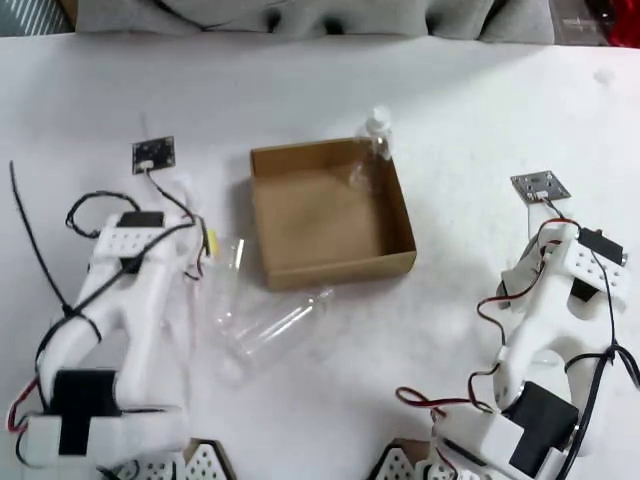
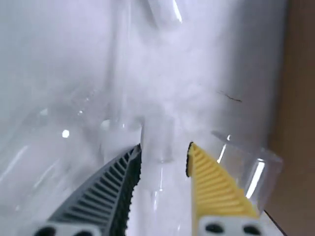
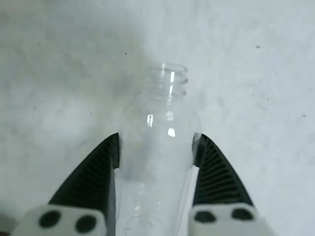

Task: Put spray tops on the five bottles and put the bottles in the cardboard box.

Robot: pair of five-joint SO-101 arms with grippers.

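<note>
Landmark: open brown cardboard box (image 1: 340, 268), square and shallow, in the middle of the white table (image 1: 470, 120).
Topped bottle: clear plastic bottle with a white spray top (image 1: 377, 135), upright at the box's far right corner, its top above the rim.
Loose bottles: clear plastic bottle lying flat (image 1: 275, 325) just in front of the box's near left corner. A second clear bottle (image 1: 228, 262) lies beside the box's left wall.
Left gripper: left gripper (image 2: 164, 147), one grey finger and one yellow, close to the box's left wall. Its jaws are parted around a clear cylindrical neck (image 2: 157, 140), with a gap on the yellow side.
Right gripper: right gripper (image 3: 157, 140), black-fingered, well off to the box's right. It is clenched on a clear uncapped plastic bottle (image 3: 157, 113): both fingers press the bottle's shoulders and the threaded mouth points away from the wrist.
</note>
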